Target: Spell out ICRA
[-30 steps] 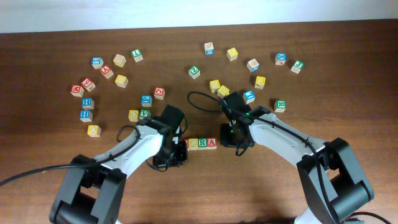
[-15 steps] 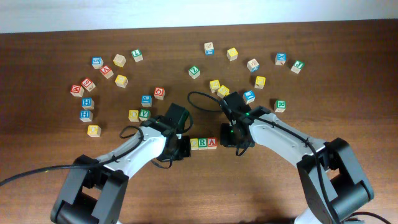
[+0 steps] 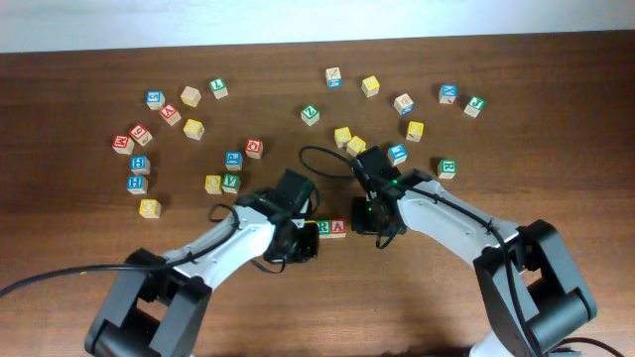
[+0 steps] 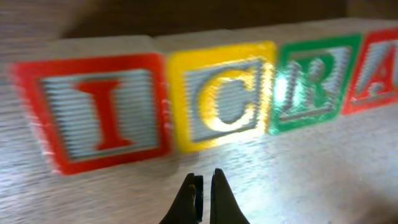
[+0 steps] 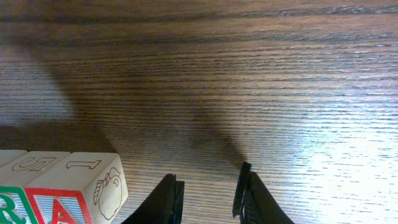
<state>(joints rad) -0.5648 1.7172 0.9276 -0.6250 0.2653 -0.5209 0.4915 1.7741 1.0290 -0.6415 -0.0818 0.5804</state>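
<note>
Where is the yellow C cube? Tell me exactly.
In the left wrist view, the yellow C cube sits between the red I cube on its left and the green R cube on its right.

We note four wooden cubes in one straight row, reading I-C-R-A. Red-framed "A" cube (image 4: 379, 71) at one end, letter face up. Green-framed "R" cube (image 4: 311, 81) touching "A". Yellow-framed "C" cube (image 4: 217, 99) next beyond "R", touching it. Red-framed "I" cube (image 4: 93, 115) farthest from "A", flush against "C" as far as we can tell through blur. All letters upright.
</note>
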